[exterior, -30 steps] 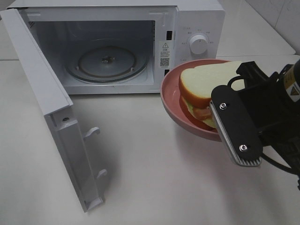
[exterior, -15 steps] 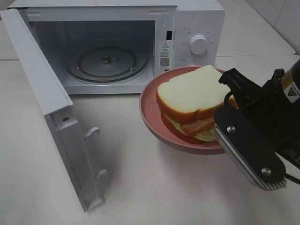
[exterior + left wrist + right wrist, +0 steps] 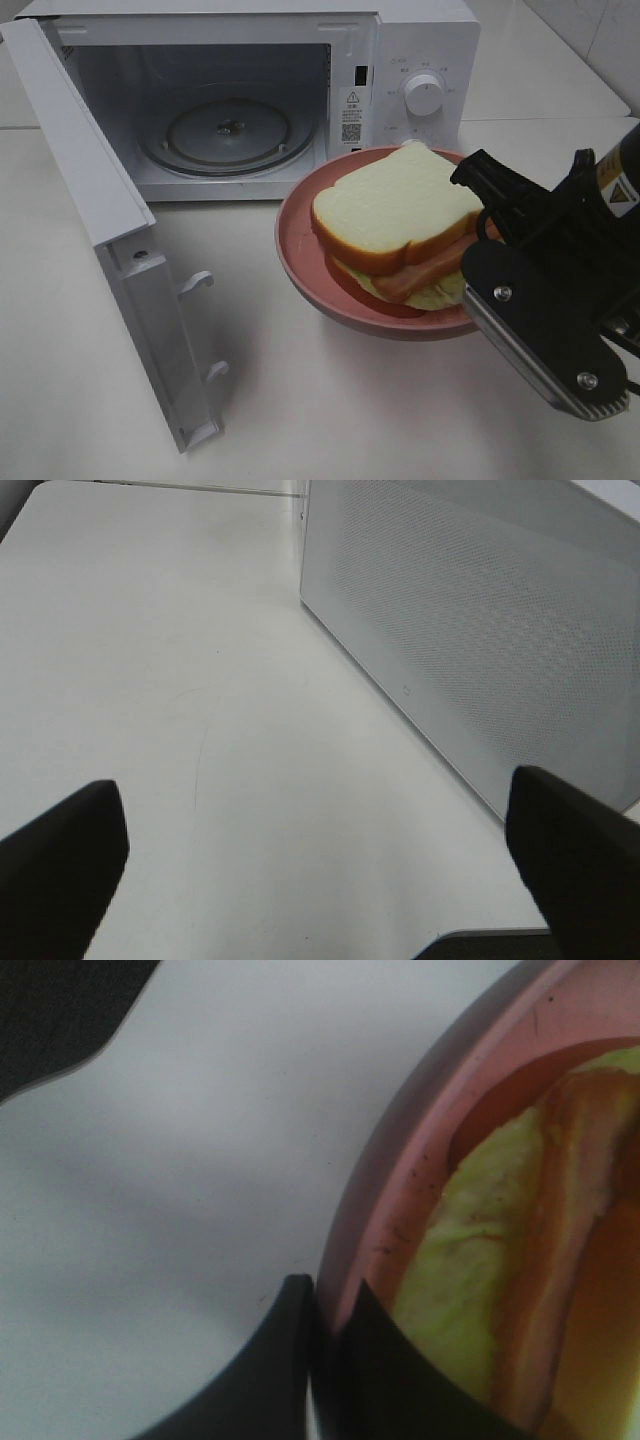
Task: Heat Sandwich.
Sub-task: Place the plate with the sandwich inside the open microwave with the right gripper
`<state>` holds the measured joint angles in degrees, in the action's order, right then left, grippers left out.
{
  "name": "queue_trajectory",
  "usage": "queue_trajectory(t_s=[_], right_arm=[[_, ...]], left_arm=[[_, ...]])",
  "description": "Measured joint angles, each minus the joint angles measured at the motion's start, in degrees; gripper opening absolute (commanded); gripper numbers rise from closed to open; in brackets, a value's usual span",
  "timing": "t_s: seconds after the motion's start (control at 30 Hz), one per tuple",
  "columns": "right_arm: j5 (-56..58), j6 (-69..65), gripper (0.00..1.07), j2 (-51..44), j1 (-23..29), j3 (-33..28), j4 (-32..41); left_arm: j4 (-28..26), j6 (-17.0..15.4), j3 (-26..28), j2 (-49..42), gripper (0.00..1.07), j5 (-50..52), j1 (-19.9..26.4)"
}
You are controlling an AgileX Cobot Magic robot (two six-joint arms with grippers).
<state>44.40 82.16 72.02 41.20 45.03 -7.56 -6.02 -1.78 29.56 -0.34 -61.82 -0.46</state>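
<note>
The sandwich (image 3: 395,215), white bread with tan crust over a brown filling and a pale green layer, lies on a round pink plate (image 3: 300,262). The plate hangs tilted above the table, in front of the microwave's control panel. My right gripper (image 3: 478,300) is shut on the plate's right rim. The right wrist view shows its fingertips (image 3: 300,1330) pinching the plate's rim (image 3: 400,1190), with the sandwich (image 3: 500,1290) just inside. My left gripper (image 3: 320,880) is open over bare table and does not appear in the exterior high view.
The white microwave (image 3: 420,40) stands at the back with its door (image 3: 100,220) swung out to the left. Its cavity holds a glass turntable (image 3: 228,130). A dial (image 3: 424,93) sits on the panel. In the left wrist view a white perforated microwave panel (image 3: 480,630) stands close.
My right gripper has carried the plate and sandwich leftward and slightly nearer, from in front of the dial toward the microwave's opening. The left gripper has not moved.
</note>
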Motion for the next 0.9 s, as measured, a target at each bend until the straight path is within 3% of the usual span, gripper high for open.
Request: queue_trajectory(t_s=[0.9], right_arm=[[-10.8, 2.7, 0.03, 9.1, 0.0, 0.0, 1.3]], left_arm=[[0.1, 0.0, 0.0, 0.0, 0.98, 0.0, 0.0]])
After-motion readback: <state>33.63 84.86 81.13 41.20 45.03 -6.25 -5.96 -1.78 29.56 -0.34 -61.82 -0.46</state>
